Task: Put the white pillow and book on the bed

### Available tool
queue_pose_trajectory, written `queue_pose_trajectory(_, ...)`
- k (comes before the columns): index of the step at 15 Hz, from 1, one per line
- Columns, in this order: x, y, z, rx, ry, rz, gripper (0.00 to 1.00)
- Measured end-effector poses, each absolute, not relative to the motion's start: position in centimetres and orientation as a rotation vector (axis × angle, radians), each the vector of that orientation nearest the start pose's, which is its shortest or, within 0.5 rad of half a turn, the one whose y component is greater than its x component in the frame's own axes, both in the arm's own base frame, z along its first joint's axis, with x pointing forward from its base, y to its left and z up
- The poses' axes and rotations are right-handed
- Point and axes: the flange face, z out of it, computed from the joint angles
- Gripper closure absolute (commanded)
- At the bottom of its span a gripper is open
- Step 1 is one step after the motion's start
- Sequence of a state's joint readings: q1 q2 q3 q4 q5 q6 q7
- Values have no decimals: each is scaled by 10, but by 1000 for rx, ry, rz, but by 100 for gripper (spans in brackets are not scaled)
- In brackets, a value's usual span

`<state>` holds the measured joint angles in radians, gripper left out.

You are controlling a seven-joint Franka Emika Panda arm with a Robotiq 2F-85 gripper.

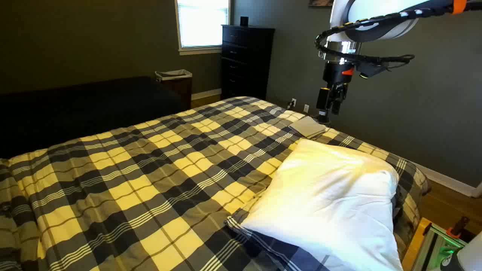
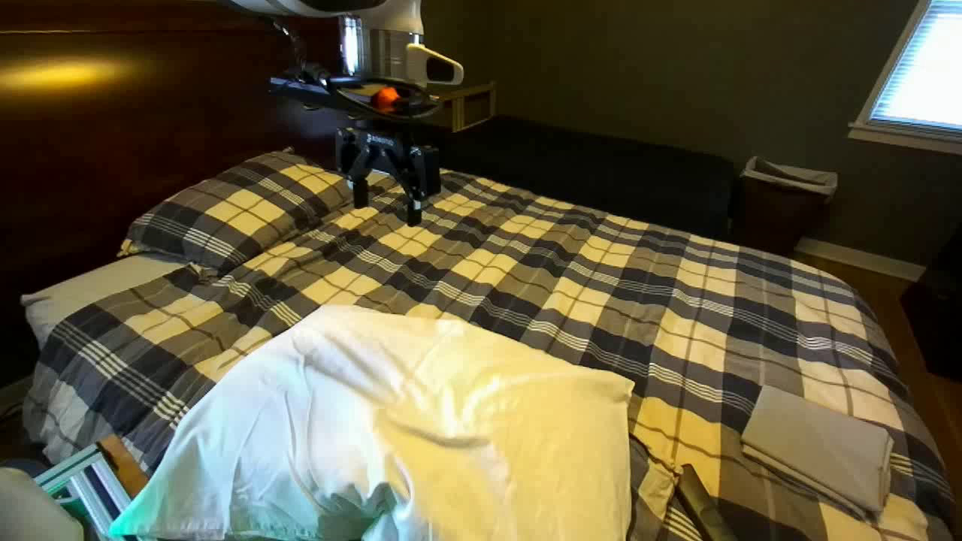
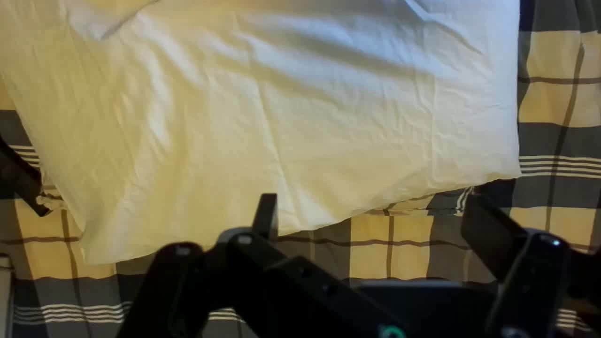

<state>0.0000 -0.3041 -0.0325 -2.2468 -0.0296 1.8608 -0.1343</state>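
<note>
The white pillow lies on the near edge of the bed; it also fills the lower middle of an exterior view. A plaid fabric corner shows under it. The book, a flat pale grey rectangle, lies on the comforter beyond the pillow and also shows in an exterior view. My gripper is open and empty, pointing down above the bed. In the wrist view its spread fingers are over the edge of the white pillow, with bare comforter visible between them.
A plaid pillow lies by the dark headboard. The robot's metal mount stands at the near bed edge. A dark strip-like object is between pillow and book. A bin and dresser stand beyond the bed.
</note>
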Motion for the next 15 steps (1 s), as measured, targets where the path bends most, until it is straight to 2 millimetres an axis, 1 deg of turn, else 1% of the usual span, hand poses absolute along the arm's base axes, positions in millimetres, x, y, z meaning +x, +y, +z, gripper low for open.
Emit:
queue_pose_trajectory(9,451,-18,482,-3146,-165,134,0)
queue_pose_trajectory(12,454,-30,470,-3152,-20,142,0)
queue_pose_trajectory(15,458,-46,448,-3146,186,113,0)
